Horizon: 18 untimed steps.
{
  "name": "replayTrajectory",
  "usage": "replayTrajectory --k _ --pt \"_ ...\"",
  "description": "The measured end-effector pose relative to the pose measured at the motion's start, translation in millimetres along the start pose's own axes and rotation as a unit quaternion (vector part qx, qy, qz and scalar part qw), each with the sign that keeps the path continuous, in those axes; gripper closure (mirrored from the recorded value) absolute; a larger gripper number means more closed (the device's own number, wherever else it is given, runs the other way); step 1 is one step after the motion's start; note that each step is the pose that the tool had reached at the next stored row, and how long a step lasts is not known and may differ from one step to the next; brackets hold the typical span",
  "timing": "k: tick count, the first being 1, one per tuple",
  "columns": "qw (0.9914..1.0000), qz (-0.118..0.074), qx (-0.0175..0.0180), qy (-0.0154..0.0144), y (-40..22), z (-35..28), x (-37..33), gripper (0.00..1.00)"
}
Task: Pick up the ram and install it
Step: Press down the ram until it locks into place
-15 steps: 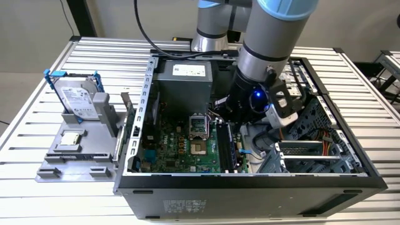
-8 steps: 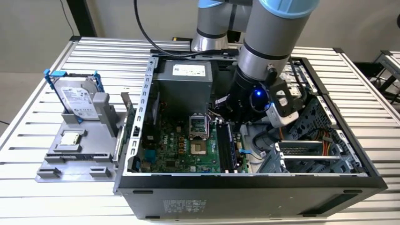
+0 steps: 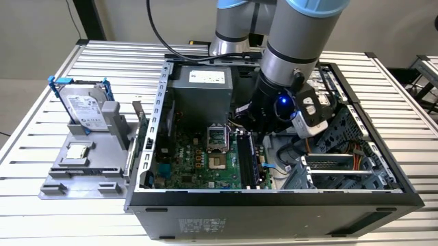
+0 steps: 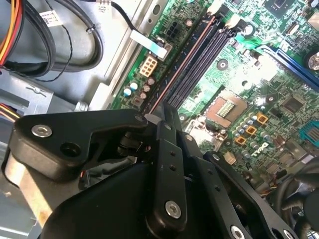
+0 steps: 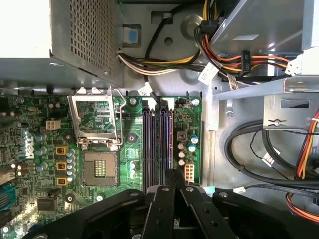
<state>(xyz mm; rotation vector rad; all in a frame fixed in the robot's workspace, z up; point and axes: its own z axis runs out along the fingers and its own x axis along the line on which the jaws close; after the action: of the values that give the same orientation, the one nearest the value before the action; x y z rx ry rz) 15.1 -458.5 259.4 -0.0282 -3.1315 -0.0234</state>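
While the arm reaches down into the open computer case (image 3: 383, 174), the gripper (image 5: 168, 175) hovers over the motherboard's memory slots (image 5: 157, 142), fingers pressed together on the ram (image 4: 182, 64), which stands edge-on in a slot.

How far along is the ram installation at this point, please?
Done: pickup looks complete, since the ram stands on edge along the slot nearest the edge of the motherboard.
In hand: the end effector is closed on the ram's near end, low inside the case.
Left: I cannot tell whether the ram is fully seated, and it is not yet released.
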Motion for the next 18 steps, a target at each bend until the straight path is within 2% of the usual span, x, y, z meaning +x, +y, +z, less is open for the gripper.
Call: replayTrajectory --k 4,7,10,12,14,18 --pt "0.99999 -0.003 0.0 0.0 0.0 -0.7 0.0 1.0" --pt "0.9998 -0.02 0.0003 0.0003 0.0 -0.8 0.0 1.0" --pt "0.99913 -0.042 0.0006 0.0006 0.0 -0.8 0.0 1.0" --pt "0.99833 -0.058 0.0009 0.0008 0.0 -0.8 0.0 1.0" --pt "0.99713 -0.076 0.0019 0.0012 0.0 -0.7 0.0 1.0" --pt "0.99406 -0.109 0.0033 0.0017 0.0 -0.8 0.0 1.0"
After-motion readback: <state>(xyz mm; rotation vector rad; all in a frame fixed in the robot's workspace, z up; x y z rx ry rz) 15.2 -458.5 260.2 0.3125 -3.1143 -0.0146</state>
